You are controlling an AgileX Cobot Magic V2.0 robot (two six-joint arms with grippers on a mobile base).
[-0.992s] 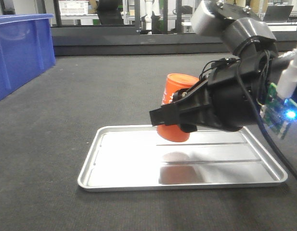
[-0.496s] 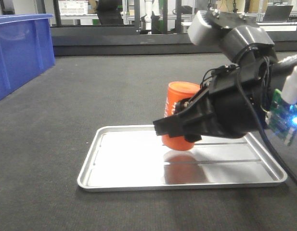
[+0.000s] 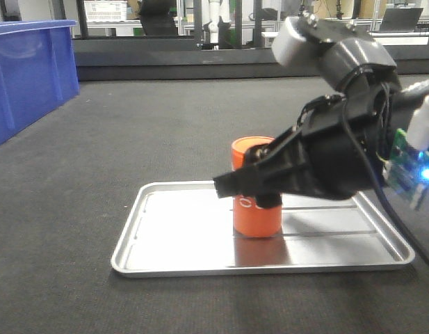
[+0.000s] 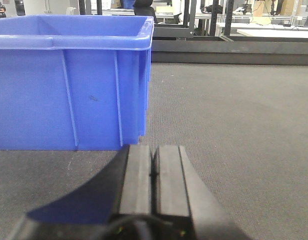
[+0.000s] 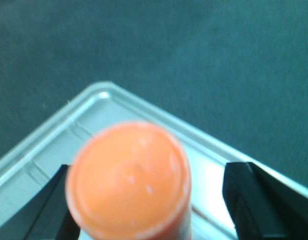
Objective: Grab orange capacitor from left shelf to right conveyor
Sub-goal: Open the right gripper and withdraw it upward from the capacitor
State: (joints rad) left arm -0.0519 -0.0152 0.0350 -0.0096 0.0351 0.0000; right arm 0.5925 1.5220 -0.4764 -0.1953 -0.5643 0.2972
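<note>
The orange capacitor (image 3: 256, 219) stands upright in the small silver tray (image 3: 172, 236) on the right conveyor (image 3: 131, 125), with the right tool (image 5: 148, 180) spread wide around it, so only the retreat seems left.

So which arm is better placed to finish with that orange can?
Right. The right gripper sits open around the orange capacitor, which stands upright on the small silver tray. The left gripper is shut, facing a blue bin, with no capacitor in its view.

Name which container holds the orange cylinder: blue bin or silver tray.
The shallow silver tray: the orange capacitor stands upright on it, while the blue bin sits apart.
</note>
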